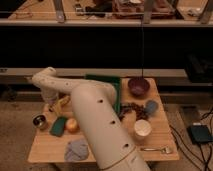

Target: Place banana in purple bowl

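A light wooden tabletop [48, 148] stands on a speckled grey floor [15, 125], with a long dark shelf unit [100, 45] running behind it. The white arm [100, 125] rises across the middle of the tabletop, bends at the far left and drops to the pincer [51, 103] over the left end. I cannot tell whether the pincer stands wide or narrow.

The banana [63, 103] lies on the tabletop just beside the pincer. Whether they touch is unclear. The purple bowl [138, 86] sits at the far right corner, well apart from the banana, next to a green board [114, 86]. Near the front lie a can [40, 121], a green sponge [58, 126], a round orange fruit [72, 125], a grey cloth [76, 149], a white cup [142, 129] and a fork [156, 149]. A black box [200, 134] with cables rests on the floor to the right.
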{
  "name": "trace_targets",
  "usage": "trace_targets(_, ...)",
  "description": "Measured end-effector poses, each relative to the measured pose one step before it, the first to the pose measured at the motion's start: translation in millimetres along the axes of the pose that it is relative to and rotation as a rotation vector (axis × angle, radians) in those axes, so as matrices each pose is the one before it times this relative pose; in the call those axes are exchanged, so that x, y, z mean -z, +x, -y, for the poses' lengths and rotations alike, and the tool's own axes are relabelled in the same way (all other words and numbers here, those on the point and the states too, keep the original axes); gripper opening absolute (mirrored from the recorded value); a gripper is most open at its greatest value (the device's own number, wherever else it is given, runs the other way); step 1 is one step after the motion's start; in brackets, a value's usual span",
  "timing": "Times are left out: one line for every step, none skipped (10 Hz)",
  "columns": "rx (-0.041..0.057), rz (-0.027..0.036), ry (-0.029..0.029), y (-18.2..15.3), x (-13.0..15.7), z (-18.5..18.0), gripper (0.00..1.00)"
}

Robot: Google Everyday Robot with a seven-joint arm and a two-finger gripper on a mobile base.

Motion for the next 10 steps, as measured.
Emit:
trace_targets(-0.0166,-0.01134,0.01379,7.43,1.51,0.19,0.62)
trace_targets(-0.0077,-0.01214,0.01002,7.01,0.43,0.6,0.54)
trace_targets(-0.0053,0.00005,0.00963,2.66,1.12,1.31,0.42)
trace_targets(-0.00002,0.00041,0.00392,-0.04,0.74,1.07,0.35)
trace_targets(0.00776,-0.00156,0.00445,-1.22,0.94,1.71,0.25)
trace_targets(0.01237,-0.00057,0.00794,-1.83,2.85,2.43,0.14)
trace_targets(0.00693,0.00109,0.01651,-1.05,6.48,2.17,0.04)
trace_targets(0.00295,-0.00163,0.02443,2.5,11.82,2.48,0.0)
trace_targets(-0.00137,0.00479,0.02341,2.31,12.23,1.82,0.0)
trace_targets(-0.00849,0.01143,0.04363,7.85,24.4,2.3,0.0)
